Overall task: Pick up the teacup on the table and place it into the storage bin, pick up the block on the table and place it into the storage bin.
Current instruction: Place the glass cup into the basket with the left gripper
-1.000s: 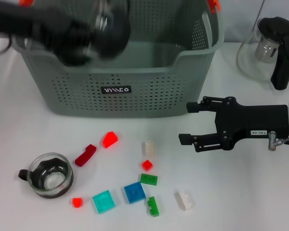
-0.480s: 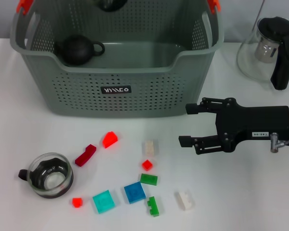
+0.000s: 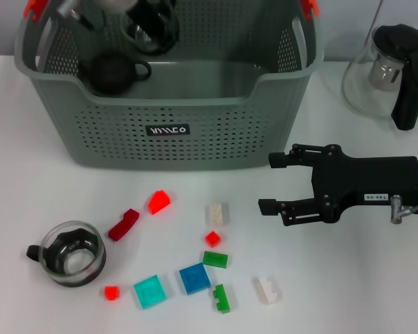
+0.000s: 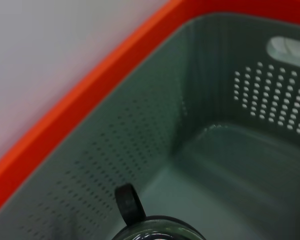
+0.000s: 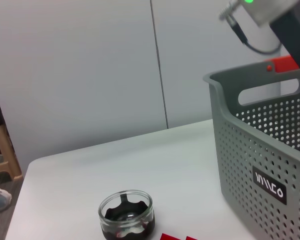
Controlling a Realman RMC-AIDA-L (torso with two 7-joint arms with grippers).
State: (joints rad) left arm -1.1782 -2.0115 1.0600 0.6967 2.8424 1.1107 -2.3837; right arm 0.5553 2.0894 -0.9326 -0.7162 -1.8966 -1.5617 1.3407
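Left hand (image 3: pixel 150 24) over storage bin (image 3: pixel 174 132), gripping a glass vessel; teapot (image 3: pixel 113 72) inside. Right hand (image 3: pixel 279 182) apart above worktop (image 3: pixel 348 278). Teacup (image 3: pixel 72 253), blocks (image 3: pixel 195 278) on worktop.

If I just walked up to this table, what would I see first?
First the big grey-green storage bin at the back of the white table, with a dark teapot inside near its left end. Then the bright toy blocks scattered in front of it, like the red wedge block and the blue block, with a glass teacup to their left. The right claw hovers open to their right.
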